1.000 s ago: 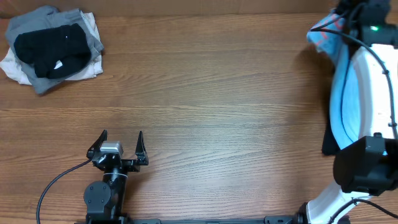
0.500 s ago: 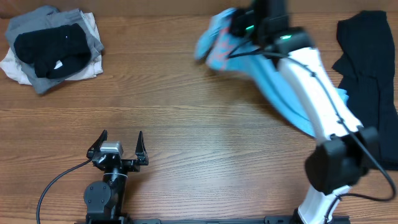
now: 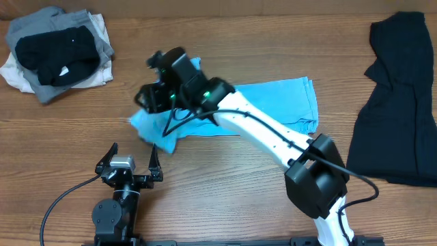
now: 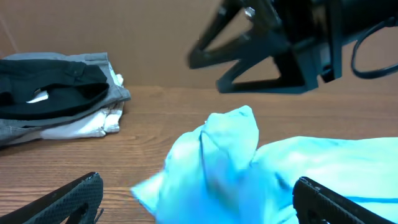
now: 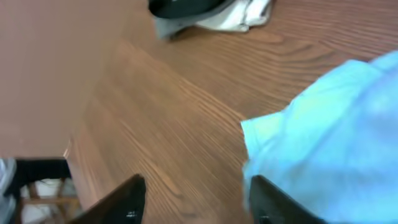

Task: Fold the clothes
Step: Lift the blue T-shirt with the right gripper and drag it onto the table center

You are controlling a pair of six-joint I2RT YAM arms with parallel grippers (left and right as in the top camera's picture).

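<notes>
The light blue T-shirt lies stretched across the middle of the table, its left end bunched into a lump. My right gripper hovers over that left end, open, with bare wood between its fingers and the blue fabric beside the right finger. My left gripper stands open near the front edge, nothing between its fingers; the lump lies just ahead of them. A plain black garment lies spread at the far right.
A pile of grey, black and white clothes sits at the back left corner, also seen in the left wrist view. The right arm reaches diagonally over the blue shirt. Bare wood table shows along the front.
The right arm swung from the far right to the left across the table, dragging the blue shirt with it, then opened and let the shirt drop. The left arm has not moved.
</notes>
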